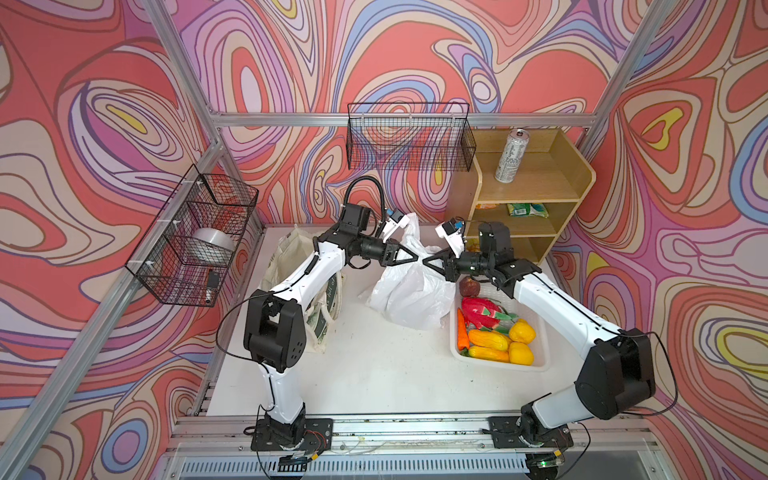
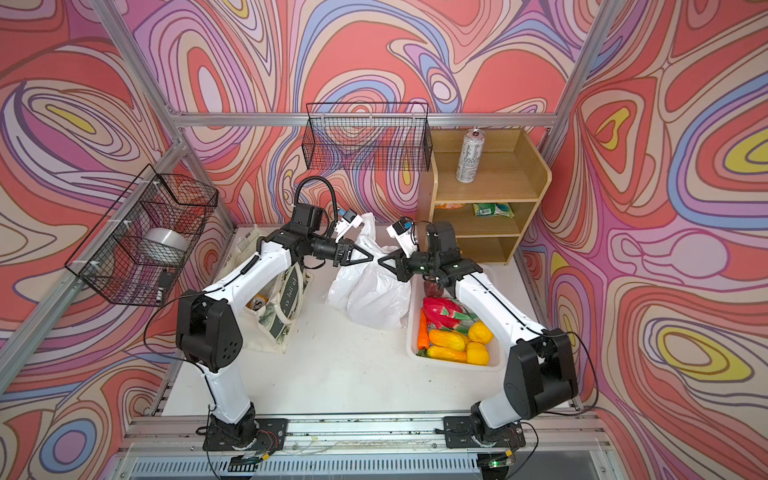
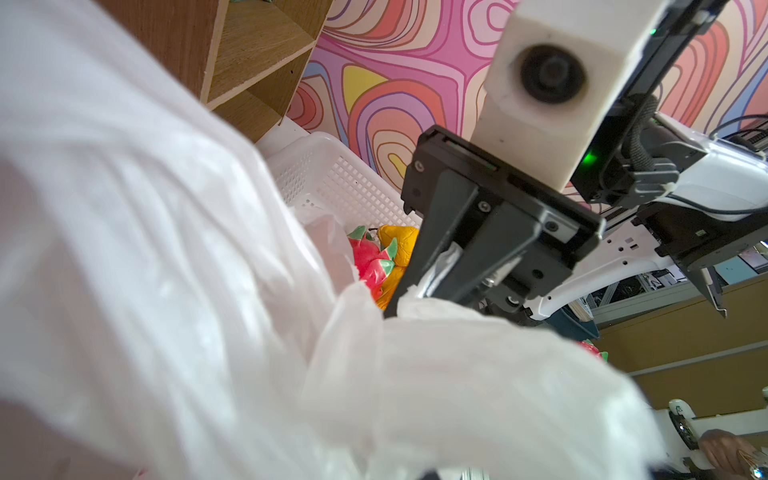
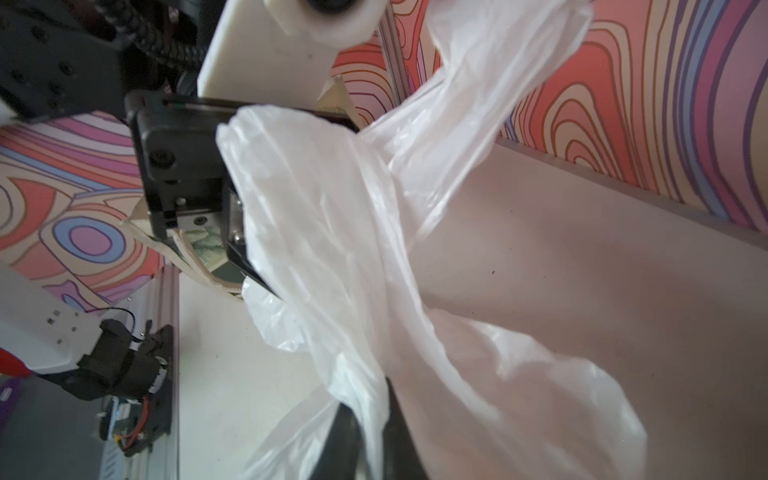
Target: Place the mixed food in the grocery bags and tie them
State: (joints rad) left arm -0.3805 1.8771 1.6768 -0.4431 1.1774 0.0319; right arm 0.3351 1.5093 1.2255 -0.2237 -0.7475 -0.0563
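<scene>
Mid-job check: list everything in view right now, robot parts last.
plastic bag: one, white, table centre
canvas tote: one, cream, table left
basket: one, white perforated, table right
dragon fruit: one, pink, in basket
carrot: one, orange, in basket
yellow vegetables: four, yellow, in basket
dark red fruit: one, in basket
wooden shelf: one, tan, far right corner
drink can: one, silver, shelf top
snack packet: one, green, middle shelf
wire baskets: two, black, wall-hung
left gripper: shut on plastic bag
right gripper: shut on plastic bag
</scene>
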